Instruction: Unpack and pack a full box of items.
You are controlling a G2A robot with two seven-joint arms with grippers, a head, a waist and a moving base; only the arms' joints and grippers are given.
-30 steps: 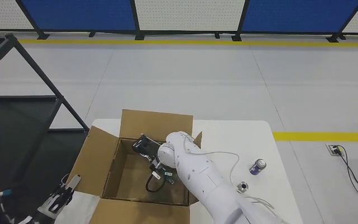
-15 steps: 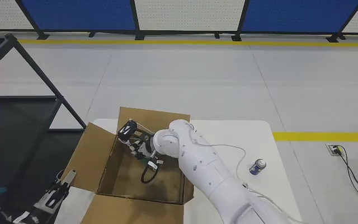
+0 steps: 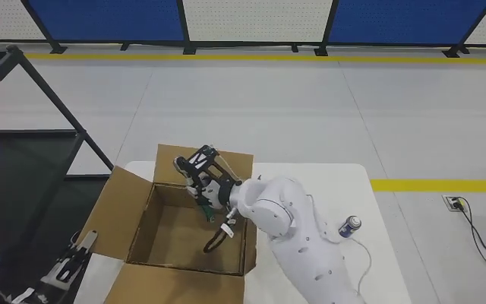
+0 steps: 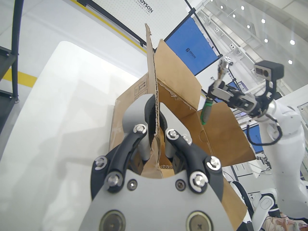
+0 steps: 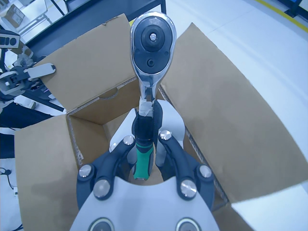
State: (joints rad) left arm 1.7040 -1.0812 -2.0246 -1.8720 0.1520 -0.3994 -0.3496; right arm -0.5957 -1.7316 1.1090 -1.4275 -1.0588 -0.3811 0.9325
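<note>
The brown cardboard box (image 3: 118, 209) stands open on the left part of the white table (image 3: 326, 182), its flaps folded outward. A ratchet wrench (image 5: 147, 90) with a chrome head and a green-and-black handle hangs over the box's far edge, handle clamped in the right gripper (image 5: 146, 118). A small blue can (image 3: 349, 226) stands upright, well right of the box.

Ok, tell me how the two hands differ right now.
The left hand grips a flap of the box; the right hand grips a ratchet. The left hand is at the box's side; the right hand is over its far wall. Both are shut.
</note>
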